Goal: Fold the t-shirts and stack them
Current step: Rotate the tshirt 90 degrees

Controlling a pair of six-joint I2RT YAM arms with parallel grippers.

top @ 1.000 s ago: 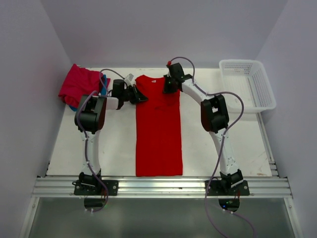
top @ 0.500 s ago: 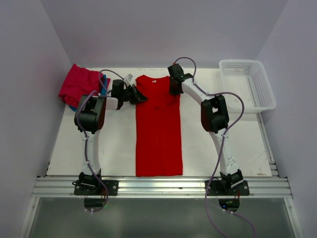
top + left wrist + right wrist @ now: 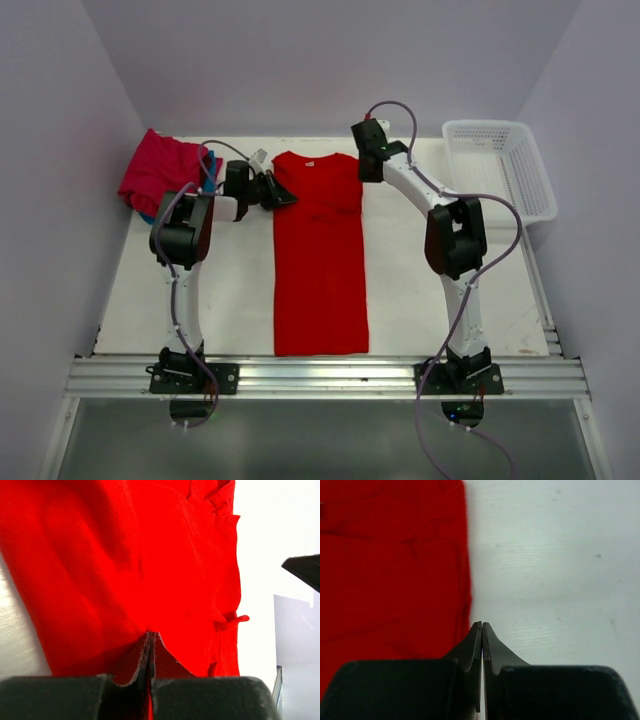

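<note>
The red shirt [image 3: 320,265] lies flat in the middle of the table [image 3: 230,295]. It is folded into a long narrow strip, with the neck at the far end and the hem near the arm bases. Its cloth is smooth along most of its length, with some creases near the collar. In the left wrist view the red shirt [image 3: 125,555] fills most of the picture and shows soft wrinkles. In the right wrist view only the straight right edge of the red shirt [image 3: 390,555] is seen against the pale table [image 3: 560,570].

The left claw [image 3: 284,196] sits at the shirt's far left edge, near the shoulder. Up close the left claw [image 3: 151,636] has its fingers pressed tightly together, with the tips right at the red cloth. Whether any cloth is pinched between them cannot be told.

The right claw [image 3: 367,172] hangs at the shirt's far right corner. Its own camera shows the right claw [image 3: 481,626] fully closed and holding nothing. Its tips are over bare table just beside the shirt's edge.

In the far left corner the pink shirt [image 3: 158,170] lies in a loose heap, well apart from the red one. The blue shirt [image 3: 211,186] peeks out from under the heap's right side. A white mesh basket [image 3: 495,165] stands at the far right corner of the table.
</note>
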